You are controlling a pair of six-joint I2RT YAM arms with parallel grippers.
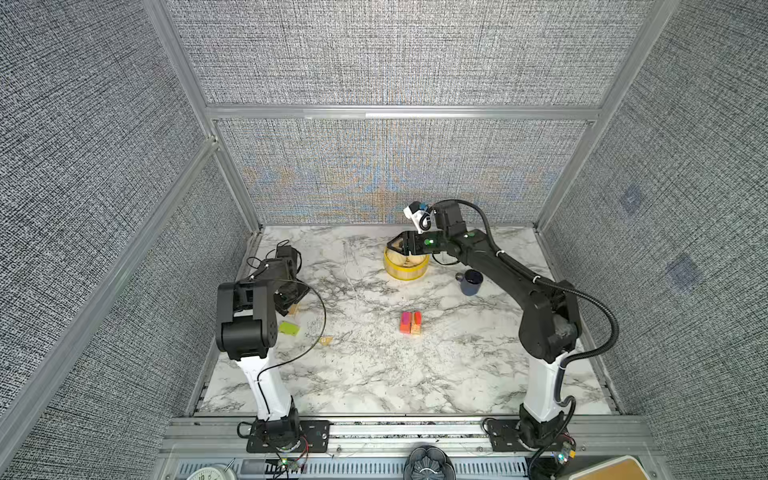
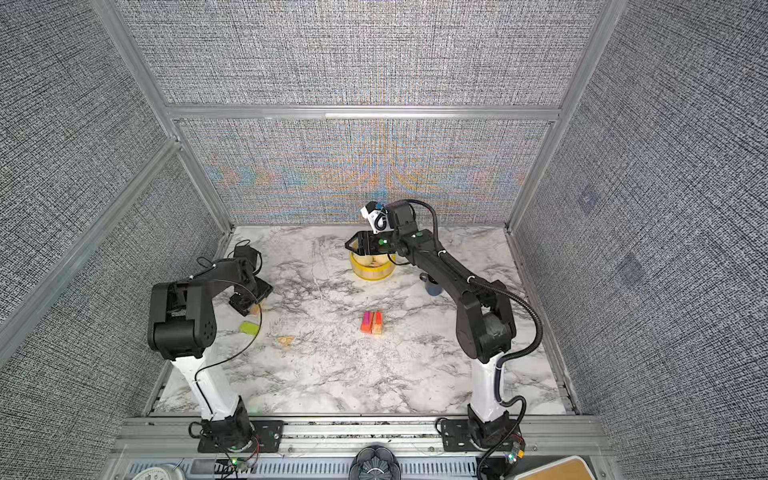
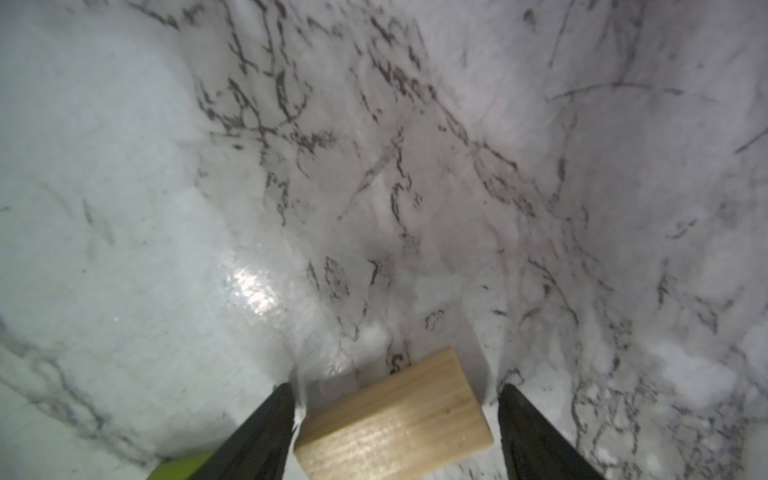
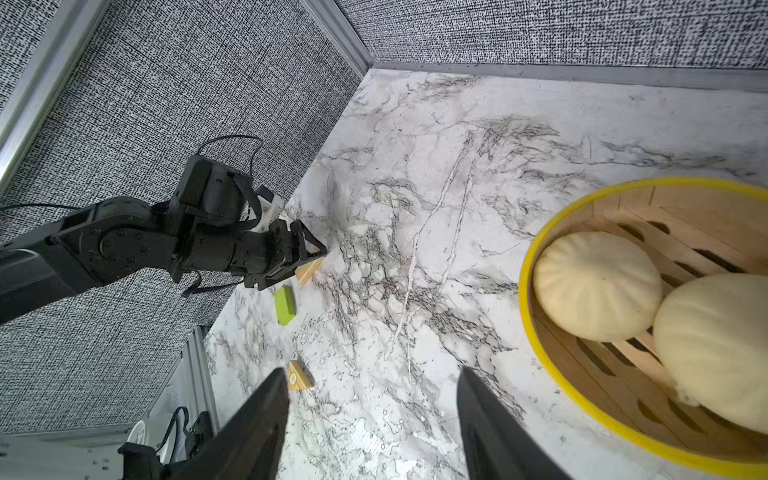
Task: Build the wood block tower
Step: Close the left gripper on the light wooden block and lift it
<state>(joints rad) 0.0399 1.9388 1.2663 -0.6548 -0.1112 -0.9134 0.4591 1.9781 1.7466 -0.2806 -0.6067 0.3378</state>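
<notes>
**Tan block** (image 3: 395,419): plain wood, visible grain, squared edges. It lies flat near the left side of the desk (image 1: 374,374). The left jaws straddle it, released, with a sliver of gap on one side, probably lined up for a pick.

**Lime-green slab** (image 1: 289,328): painted flat rectangle, loose beside the left arm.

**Tan wedge** (image 1: 325,340): appears triangular, with a printed mark. Loose nearby.

**Tower** (image 1: 410,323): mid-desk, well apart from both arms. Orange and tan bases touch side by side, with pink and red on top. Low; judged partly built.

**Right jaws**: spread and empty, above the steamer basket (image 1: 405,272), seemingly parked clear of the work. The basket has a yellow rim and a slatted floor and holds smooth pale buns (image 4: 594,286).

**Mug** (image 1: 471,282): dark blue.
</notes>
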